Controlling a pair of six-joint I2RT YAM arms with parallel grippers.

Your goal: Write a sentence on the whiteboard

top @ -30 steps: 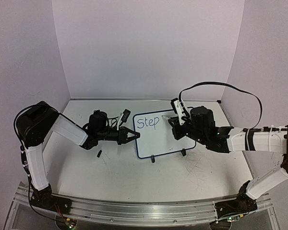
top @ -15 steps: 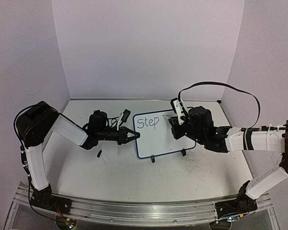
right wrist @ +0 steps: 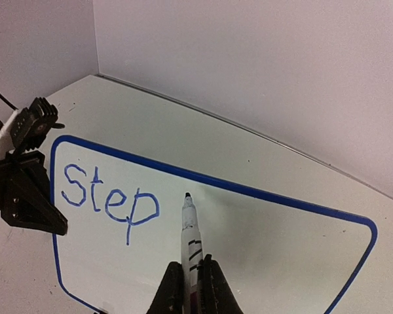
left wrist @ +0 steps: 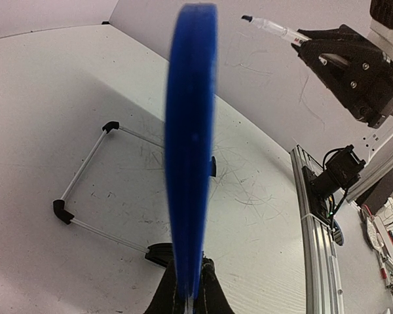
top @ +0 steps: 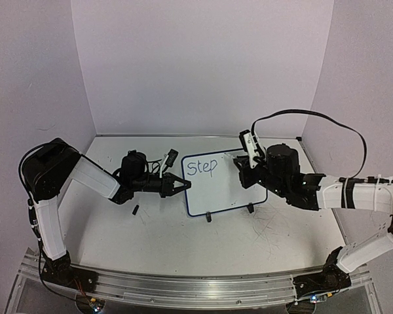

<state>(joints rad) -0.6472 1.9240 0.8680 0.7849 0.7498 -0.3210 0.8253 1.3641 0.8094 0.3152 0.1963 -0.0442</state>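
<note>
So only the word "Step" of the sentence [right wrist: 108, 196] is on the whiteboard [right wrist: 268, 248], in blue at the upper left of its face, and the writing looks to be in the pause between the first word and the second. The board stands propped on its wire stand [left wrist: 85, 190] in the middle of the table [top: 150, 242], between the two arms. The left gripper [top: 182, 184] is clamped on the board's left edge and steadies it. The right gripper [right wrist: 191, 284] is closed around a marker [right wrist: 188, 229], whose tip sits just right of the "p"; in the left wrist view the tip appears to be off the surface, though I cannot be sure. The next move, as I judge it, is to bring the tip down a little to the right of "Step" on the same line, pressing lightly enough that the board does not tip back. There is bare white to the right of the word and all across the lower half, so room is plentiful; the blue frame at the right bounds the top line, and the left fingers cover part of the left edge
</note>
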